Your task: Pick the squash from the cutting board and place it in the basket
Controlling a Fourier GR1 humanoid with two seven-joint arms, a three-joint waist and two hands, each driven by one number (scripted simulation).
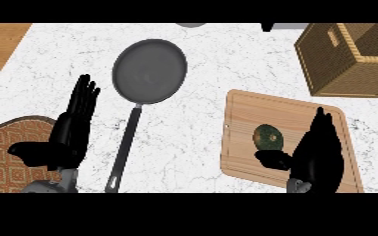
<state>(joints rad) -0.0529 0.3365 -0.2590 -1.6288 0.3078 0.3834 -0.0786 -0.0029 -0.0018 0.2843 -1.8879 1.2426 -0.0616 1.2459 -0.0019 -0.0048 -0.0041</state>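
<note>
1. Right hand (319,147): I see it over the right part of the cutting board, fingers straight and pointing away from me, thumb stretched left toward the squash. It holds nothing.
2. Squash (267,136): dark green, round, with a paler centre. It lies on the cutting board just left of my right hand, its lower edge close to the thumb. I cannot tell whether the thumb touches it.
3. Cutting board (247,112): pale wood, rectangular, slightly skewed, lying on the bench at the right side of the view.
4. Basket (325,62): woven, brown, box-shaped, at the upper right, beyond the cutting board and apart from it.
5. Frying pan (149,71): grey and round, with a long dark handle running down toward me, lying mid-bench, left of the cutting board.
6. Left hand (71,125): open, fingers straight and upright, resting near the left edge, holding nothing.
7. Patterned mat (22,152): brown, lower left corner, partly under my left hand.
8. Bench (207,50): white marbled top carrying all of the above.
</note>
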